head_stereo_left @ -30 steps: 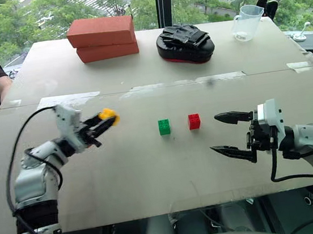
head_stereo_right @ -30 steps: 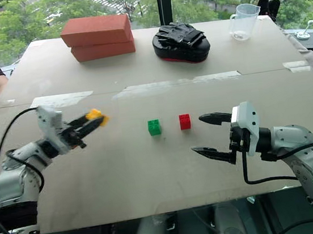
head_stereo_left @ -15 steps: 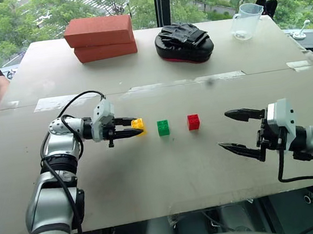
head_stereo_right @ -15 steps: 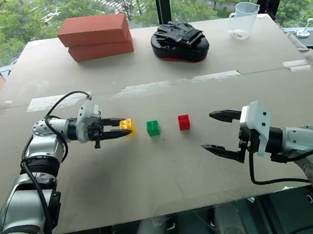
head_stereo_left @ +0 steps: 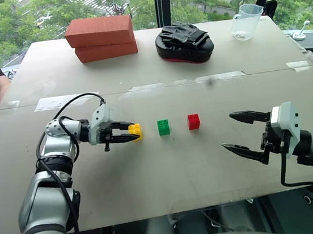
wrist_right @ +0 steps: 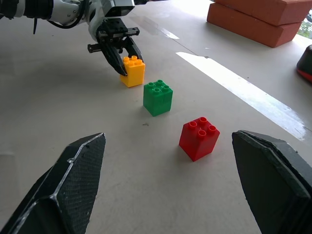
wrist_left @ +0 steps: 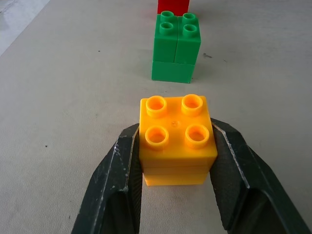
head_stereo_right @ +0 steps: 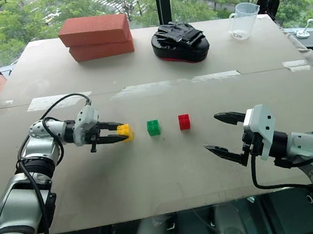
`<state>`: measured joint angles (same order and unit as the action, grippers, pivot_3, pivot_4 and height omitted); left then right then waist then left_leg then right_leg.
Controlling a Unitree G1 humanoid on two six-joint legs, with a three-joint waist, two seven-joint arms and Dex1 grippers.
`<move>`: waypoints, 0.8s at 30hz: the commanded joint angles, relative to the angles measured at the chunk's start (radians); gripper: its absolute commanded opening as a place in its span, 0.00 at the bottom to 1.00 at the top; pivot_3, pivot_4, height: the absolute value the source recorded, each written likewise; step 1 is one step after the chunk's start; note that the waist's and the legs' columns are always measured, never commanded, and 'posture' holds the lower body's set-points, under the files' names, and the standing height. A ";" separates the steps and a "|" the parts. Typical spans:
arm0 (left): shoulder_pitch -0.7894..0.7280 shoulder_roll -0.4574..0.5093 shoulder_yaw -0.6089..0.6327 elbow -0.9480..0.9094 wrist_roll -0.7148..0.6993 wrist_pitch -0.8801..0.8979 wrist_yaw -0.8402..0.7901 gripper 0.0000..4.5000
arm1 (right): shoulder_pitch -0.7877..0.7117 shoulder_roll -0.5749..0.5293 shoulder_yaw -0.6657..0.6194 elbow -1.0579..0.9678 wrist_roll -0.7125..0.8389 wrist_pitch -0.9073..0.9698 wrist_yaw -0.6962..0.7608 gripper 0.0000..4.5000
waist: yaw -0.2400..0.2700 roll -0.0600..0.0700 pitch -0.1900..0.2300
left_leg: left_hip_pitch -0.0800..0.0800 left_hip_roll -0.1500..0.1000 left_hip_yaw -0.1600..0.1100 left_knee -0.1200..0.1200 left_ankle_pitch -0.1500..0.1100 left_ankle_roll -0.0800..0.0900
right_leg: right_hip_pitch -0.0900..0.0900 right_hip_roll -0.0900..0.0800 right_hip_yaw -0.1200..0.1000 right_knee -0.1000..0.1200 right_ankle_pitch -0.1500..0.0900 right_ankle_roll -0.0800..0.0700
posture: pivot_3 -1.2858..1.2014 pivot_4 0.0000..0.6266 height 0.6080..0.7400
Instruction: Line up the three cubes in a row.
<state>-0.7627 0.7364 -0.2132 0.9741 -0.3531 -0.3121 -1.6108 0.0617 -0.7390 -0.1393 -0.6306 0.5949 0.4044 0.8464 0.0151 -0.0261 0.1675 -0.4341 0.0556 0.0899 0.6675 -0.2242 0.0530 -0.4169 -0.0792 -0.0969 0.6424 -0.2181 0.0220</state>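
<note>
Left end effector point(head_stereo_left: 125, 131) is clamped on the yellow cube point(head_stereo_left: 135, 132), one black finger against each side face; the cube sits on or just above the table point(head_stereo_left: 152, 174), contact not resolvable. Taking the green cube point(head_stereo_left: 163, 127) as landmark: the yellow cube lies near it on the robot's left, the red cube point(head_stereo_left: 193, 121) near it on the robot's right, all three apart, none touching. Right end effector point(head_stereo_left: 252, 134) hangs with fingers spread wide, holding nothing, well to the right of the green cube, beyond the red one. Row judged essentially formed; release is what remains. Risks: fingers dragging the yellow cube on opening, which would twist it or pull it out of line; a push further toward the green cube would knock that one off the row; if the cube is not fully seated it may tip on release. Orientation: all three cubes upright, studs up. No long axis, footprints roughly square. In the left wrist view, yellow and green faces look parallel. In the right wrist view, red looks slightly rotated about the vertical.
</note>
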 commanded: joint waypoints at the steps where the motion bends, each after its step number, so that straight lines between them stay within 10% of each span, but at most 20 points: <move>1: -0.030 0.015 0.009 0.022 0.008 -0.038 -0.004 0.29 | -0.006 -0.013 -0.042 -0.031 0.022 -0.008 0.007 0.95 | 0.000 0.000 0.000 | 0.000 0.000 0.000 0.000 0.000 0.000 | 0.000 0.000 0.000 0.000 0.000 0.000 | 0.52 0.24 1.00; 2: -0.034 0.013 0.012 0.031 0.016 -0.045 -0.004 0.52 | -0.009 -0.015 -0.041 -0.030 0.023 -0.007 0.008 0.95 | 0.000 0.000 0.000 | 0.000 0.000 0.000 0.000 0.000 0.000 | 0.000 0.000 0.000 0.000 0.000 0.000 | 0.52 0.24 1.00; 7: -0.021 0.016 0.062 0.018 0.017 -0.044 -0.004 0.98 | -0.008 -0.021 -0.043 -0.026 0.030 -0.005 0.014 0.95 | 0.000 0.000 0.000 | 0.000 0.000 0.000 0.000 0.000 0.000 | 0.000 0.000 0.000 0.000 0.000 0.000 | 0.52 0.24 1.00; 13: 0.121 0.059 0.186 -0.213 -0.025 0.046 0.070 0.98 | 0.032 -0.030 -0.073 -0.032 0.035 -0.008 0.028 0.95 | -0.002 0.000 0.000 | 0.000 0.000 0.000 0.000 0.000 0.000 | 0.000 0.000 0.000 0.000 0.000 0.000 | 0.52 0.24 1.00; 18: 0.793 0.099 0.559 -1.021 -0.235 0.549 0.497 0.98 | 0.213 -0.043 -0.209 0.014 0.021 -0.031 0.078 0.95 | -0.032 0.001 0.000 | 0.003 0.001 0.001 -0.002 -0.002 -0.001 | 0.001 -0.007 0.010 -0.001 0.002 0.003 | 0.52 0.24 1.00; 24: 1.194 0.001 0.780 -1.350 -0.307 0.729 0.692 0.98 | 0.378 -0.030 -0.307 0.065 -0.005 -0.084 0.141 0.95 | 0.003 0.005 0.003 | 0.004 0.000 -0.004 -0.001 -0.008 -0.007 | 0.002 -0.008 0.004 -0.002 -0.004 0.005 | 0.52 0.24 1.00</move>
<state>0.4016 0.7477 0.5130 -0.3184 -0.6401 0.3926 -0.9534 0.4110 -0.7722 -0.3984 -0.5680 0.5930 0.3503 0.9624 0.0183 -0.0213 0.1701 -0.4305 0.0554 0.0848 0.6665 -0.2323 0.0462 -0.4144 -0.0885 -0.0939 0.6399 -0.2223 0.0268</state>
